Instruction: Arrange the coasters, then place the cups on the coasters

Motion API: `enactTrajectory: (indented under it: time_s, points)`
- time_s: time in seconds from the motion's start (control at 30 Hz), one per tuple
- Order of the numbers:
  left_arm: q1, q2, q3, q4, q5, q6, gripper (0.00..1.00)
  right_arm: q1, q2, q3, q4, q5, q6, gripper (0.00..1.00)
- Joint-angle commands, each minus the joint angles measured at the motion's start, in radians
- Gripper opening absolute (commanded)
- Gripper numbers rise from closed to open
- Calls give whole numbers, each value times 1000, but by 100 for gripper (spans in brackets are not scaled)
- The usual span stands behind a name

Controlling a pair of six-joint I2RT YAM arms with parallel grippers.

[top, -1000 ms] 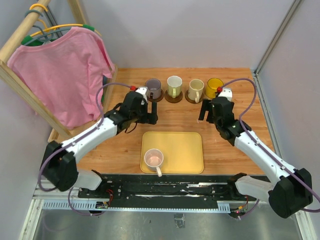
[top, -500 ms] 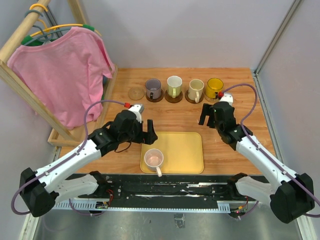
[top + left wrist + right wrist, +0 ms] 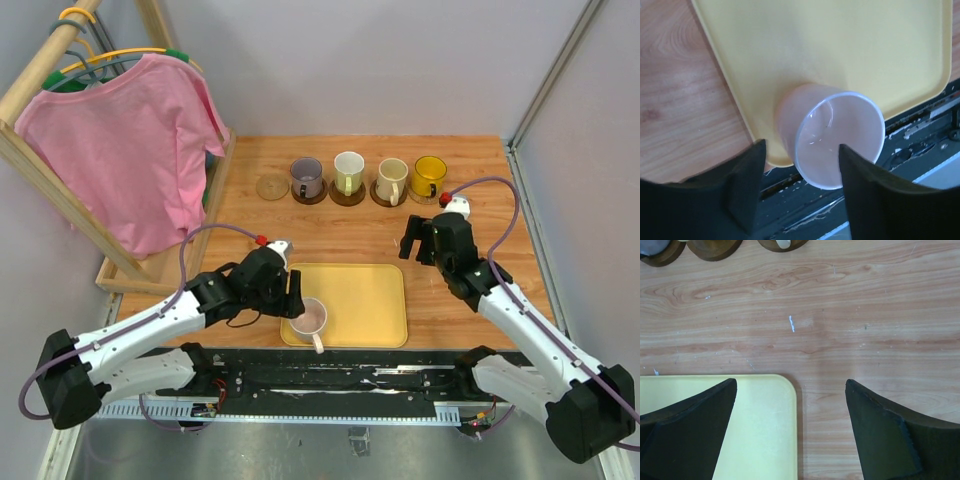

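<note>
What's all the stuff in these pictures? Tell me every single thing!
cups: five; grey-purple cup, white-greenish cup, cream cup and yellow cup in a far row, pink cup on the tray
coasters: five, brown; four under the row's cups, one bare at its left end
tray: one, yellow, near middle of the table
table: one, wooden
shirt: one, pink, hanging on the rack
rack: one, wooden, far left
left gripper: black, open, fingers either side of the pink cup's left wall
right gripper: black, open, empty, over the tray's corner
</note>
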State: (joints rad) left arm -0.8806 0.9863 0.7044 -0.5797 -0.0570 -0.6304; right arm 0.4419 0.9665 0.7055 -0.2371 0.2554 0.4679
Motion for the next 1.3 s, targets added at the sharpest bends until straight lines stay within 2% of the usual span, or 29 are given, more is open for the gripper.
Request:
enactTrajectory:
  time_s: [0.0,0.1,0.2,0.4,0.67,0.93,1.03,1.2,1.23,1.27]
  points:
    - [-9,0,-20,2,-15,-15,55,-12,-10,-18,-22,-15,16,91]
    - [-9,29,-25,17,-24,-5,35,-11,-1,-15,-21,-19,21,91]
    - [-9,62,-26,34,-41,8,26,-12,9,-13,-19,-25,22,90]
    - [-9,111,-23,109,-69,47,17,-12,22,-15,-15,-28,31,90]
    - [-9,171,19,255,-159,186,16,-12,36,-18,-8,-30,37,90]
    - [-9,241,67,455,-248,394,24,-12,53,-17,3,-37,40,90]
    - [-9,291,120,479,-269,449,37,-12,59,-12,1,-43,39,90]
    - [-9,311,173,444,-278,466,45,-12,53,-8,-11,-38,33,90]
    - [-9,301,175,431,-280,457,49,-12,50,-11,-12,-36,33,90]
    - [-9,286,175,414,-279,447,60,-12,47,-12,-12,-35,32,90]
